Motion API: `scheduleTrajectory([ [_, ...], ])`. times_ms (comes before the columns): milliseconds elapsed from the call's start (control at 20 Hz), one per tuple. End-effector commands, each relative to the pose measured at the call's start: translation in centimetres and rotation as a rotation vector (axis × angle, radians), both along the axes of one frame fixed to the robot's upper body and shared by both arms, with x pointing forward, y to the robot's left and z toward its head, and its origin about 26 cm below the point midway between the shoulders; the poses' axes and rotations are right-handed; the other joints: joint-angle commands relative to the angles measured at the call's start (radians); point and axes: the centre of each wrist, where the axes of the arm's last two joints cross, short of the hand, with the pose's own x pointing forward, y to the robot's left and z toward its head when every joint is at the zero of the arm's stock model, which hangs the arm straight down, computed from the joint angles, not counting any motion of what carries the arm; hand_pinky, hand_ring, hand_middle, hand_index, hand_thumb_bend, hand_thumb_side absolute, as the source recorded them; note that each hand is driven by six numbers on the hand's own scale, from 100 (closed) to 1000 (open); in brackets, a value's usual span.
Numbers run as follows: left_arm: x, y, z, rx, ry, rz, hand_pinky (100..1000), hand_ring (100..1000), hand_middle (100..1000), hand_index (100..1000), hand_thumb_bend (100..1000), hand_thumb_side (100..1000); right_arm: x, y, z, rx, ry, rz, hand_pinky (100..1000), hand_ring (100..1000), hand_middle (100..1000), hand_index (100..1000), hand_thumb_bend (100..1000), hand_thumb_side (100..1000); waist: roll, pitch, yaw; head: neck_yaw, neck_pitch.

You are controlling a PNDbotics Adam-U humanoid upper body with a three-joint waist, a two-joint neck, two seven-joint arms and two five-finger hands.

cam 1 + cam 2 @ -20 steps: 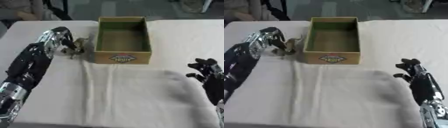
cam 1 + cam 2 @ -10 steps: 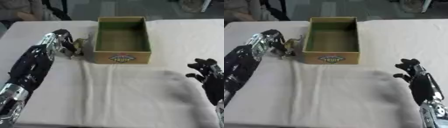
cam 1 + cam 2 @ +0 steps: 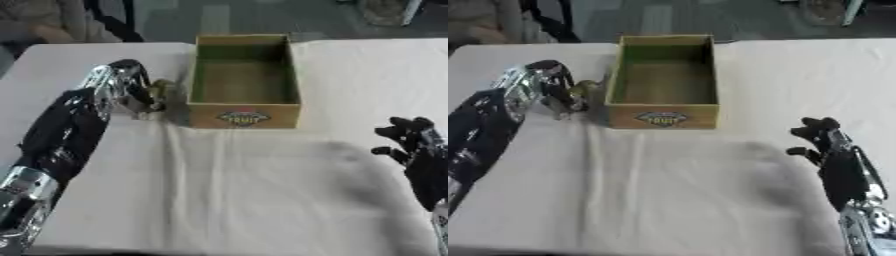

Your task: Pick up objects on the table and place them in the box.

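Observation:
An open cardboard box (image 3: 244, 116) with a green inside stands at the table's far middle, and nothing shows in it. Just left of its front corner lies a small olive-brown object (image 3: 163, 90). My left hand (image 3: 125, 86) reaches in from the left, its fingers curled around that object, which sits low by the cloth. My right hand (image 3: 415, 143) rests at the lower right with its fingers pointing left and relaxed, holding nothing.
A white cloth (image 3: 254, 190) covers the table, with folds in front of the box. The table's far edge runs behind the box, with dark floor and chair legs beyond it.
The left hand has edged a little toward the box, staying on the small object. The right hand has not moved.

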Motion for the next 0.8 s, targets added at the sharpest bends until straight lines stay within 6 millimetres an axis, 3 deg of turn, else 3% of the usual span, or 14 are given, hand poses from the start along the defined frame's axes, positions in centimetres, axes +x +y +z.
scheduleTrajectory([
  [50, -0.25, 0.57, -1.12, -0.004, 0.066, -0.002, 501, 500, 539, 686, 516, 124, 0.23, -0.23, 0.75, -0.013, -0.022, -0.004, 590, 815, 607, 762, 100, 747, -0.006, -0.007, -0.002, -0.001, 0.005],
  [300, -0.35, 0.49, -1.64, -0.014, 0.077, -0.012, 438, 437, 483, 624, 336, 131, 0.25, -0.22, 0.76, -0.013, -0.022, -0.004, 590, 815, 607, 762, 100, 748, -0.008, -0.006, -0.001, -0.001, 0.006],
  [350, -0.36, 0.44, -1.69, -0.014, 0.073, -0.014, 400, 392, 443, 576, 257, 132, 0.25, -0.22, 0.76, -0.013, -0.022, -0.004, 590, 815, 607, 762, 100, 748, -0.008, -0.006, -0.001, -0.001, 0.005],
  [400, -0.37, 0.38, -1.74, -0.013, 0.065, -0.015, 395, 385, 437, 570, 247, 132, 0.25, -0.23, 0.76, -0.013, -0.022, -0.004, 590, 815, 607, 762, 100, 748, -0.008, -0.005, -0.001, -0.001, 0.006],
  [450, -0.38, 0.32, -1.78, -0.012, 0.054, -0.016, 352, 323, 379, 516, 190, 129, 0.26, -0.23, 0.76, -0.013, -0.022, -0.004, 590, 815, 607, 762, 100, 749, -0.009, -0.005, -0.002, -0.002, 0.006],
  [800, -0.36, 0.25, -1.35, -0.060, -0.041, -0.002, 213, 112, 185, 338, 117, 151, 0.26, -0.24, 0.74, -0.012, -0.020, -0.006, 590, 815, 606, 762, 100, 750, -0.009, -0.005, -0.002, -0.002, 0.007],
])
